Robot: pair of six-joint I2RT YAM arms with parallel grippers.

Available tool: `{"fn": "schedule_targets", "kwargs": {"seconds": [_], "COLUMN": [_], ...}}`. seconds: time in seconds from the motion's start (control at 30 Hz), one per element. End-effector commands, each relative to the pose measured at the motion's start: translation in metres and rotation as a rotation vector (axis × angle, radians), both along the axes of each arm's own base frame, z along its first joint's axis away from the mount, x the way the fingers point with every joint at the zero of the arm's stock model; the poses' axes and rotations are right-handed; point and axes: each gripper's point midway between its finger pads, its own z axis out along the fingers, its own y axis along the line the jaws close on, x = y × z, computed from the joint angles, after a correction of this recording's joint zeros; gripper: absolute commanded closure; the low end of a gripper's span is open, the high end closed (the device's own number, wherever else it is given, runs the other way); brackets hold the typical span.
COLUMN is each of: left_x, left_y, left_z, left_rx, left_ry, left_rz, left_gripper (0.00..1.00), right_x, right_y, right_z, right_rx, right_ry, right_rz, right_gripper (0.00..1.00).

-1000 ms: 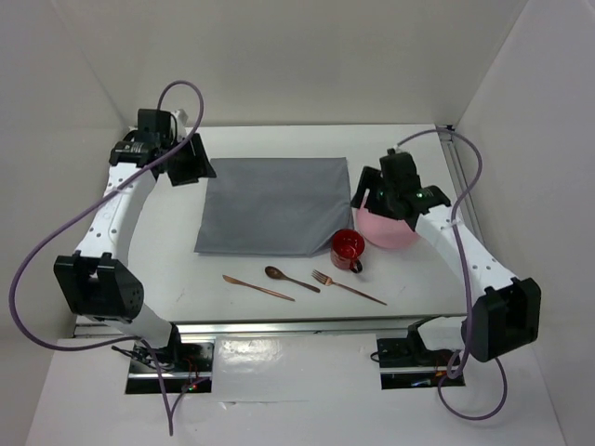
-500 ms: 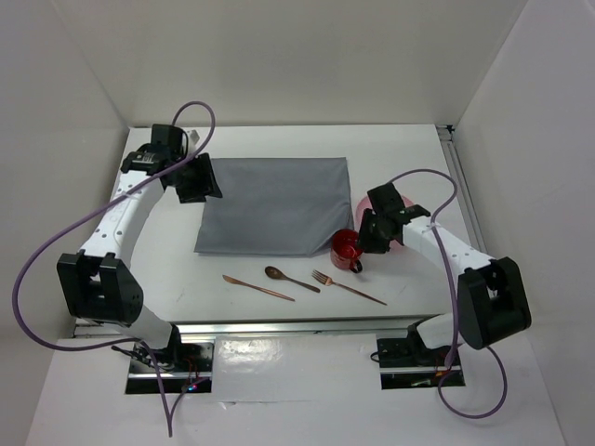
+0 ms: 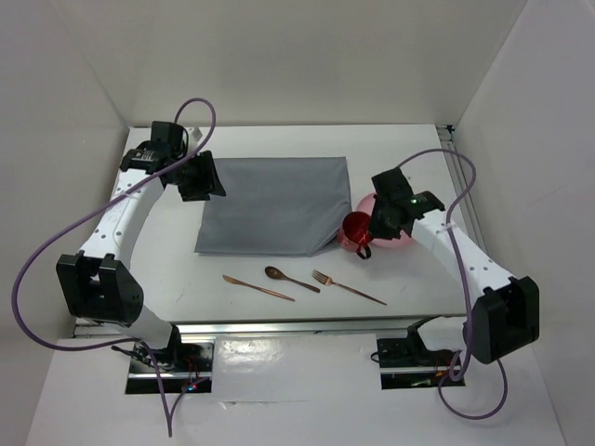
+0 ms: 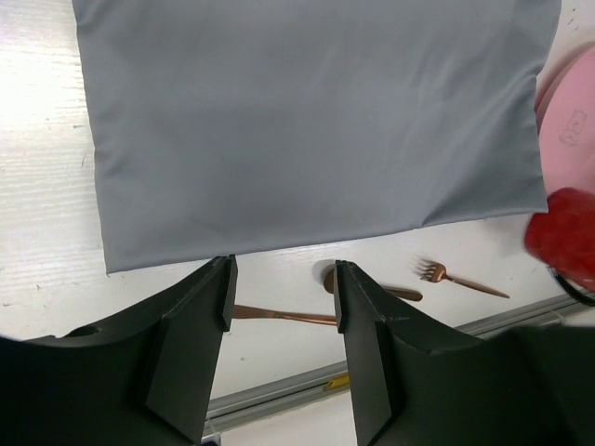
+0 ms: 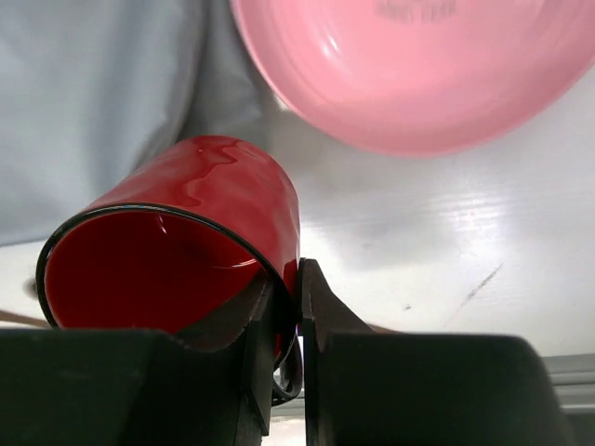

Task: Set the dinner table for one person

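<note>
On the white dinner table [image 3: 186, 269] lies a grey cloth [image 3: 274, 204] [image 4: 307, 121]. My right gripper [image 3: 370, 228] [image 5: 299, 297] is shut on the rim of a red mug [image 3: 355, 229] [image 5: 204, 204], one finger inside and one outside, beside the handle. The mug is tilted at the cloth's near right corner. A pink bowl [image 3: 398, 243] [image 5: 418, 65] sits just beyond it, partly under my arm. A copper knife [image 3: 257, 287], spoon [image 3: 290, 278] and fork [image 3: 349, 287] lie near the front edge. My left gripper [image 3: 206, 177] [image 4: 282, 293] hovers open at the cloth's far left corner, with nothing between its fingers.
Metal rails run along the table's right edge [image 3: 460, 177] and front edge [image 3: 297, 327]. White walls enclose the left, back and right sides. The left wrist view also shows the mug [image 4: 565, 237] and bowl [image 4: 569, 121] at its right border.
My right gripper dropped from above the bowl to the mug, shut on its rim and carried it a little rightward, tilted. My left gripper shifted slightly toward the cloth.
</note>
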Motion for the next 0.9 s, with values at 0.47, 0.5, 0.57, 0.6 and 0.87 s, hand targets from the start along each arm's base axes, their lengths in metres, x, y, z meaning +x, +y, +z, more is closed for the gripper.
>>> {"fn": "schedule_targets", "kwargs": {"seconds": [0.47, 0.5, 0.57, 0.6, 0.87], "left_x": [-0.025, -0.025, -0.028, -0.030, -0.041], "left_y": [-0.002, -0.002, -0.002, -0.002, -0.006], "left_z": [0.006, 0.006, 0.001, -0.002, -0.015], "left_rx": [-0.015, -0.015, -0.013, -0.012, -0.017], "left_ry": [-0.022, -0.022, -0.003, 0.006, 0.036], "left_rz": [0.020, 0.020, 0.020, 0.020, 0.005], "left_gripper": [0.39, 0.39, 0.39, 0.39, 0.39], "right_x": [0.235, 0.242, 0.264, 0.270, 0.291], "right_y": [0.050, 0.053, 0.062, 0.064, 0.052], "right_z": [0.080, 0.074, 0.061, 0.056, 0.019], "right_rx": [-0.033, -0.034, -0.024, -0.025, -0.058], "right_ry": [-0.287, -0.284, -0.290, -0.288, -0.251], "right_rz": [0.001, 0.001, 0.006, 0.006, -0.047], "right_gripper": [1.00, 1.00, 1.00, 1.00, 1.00]}}
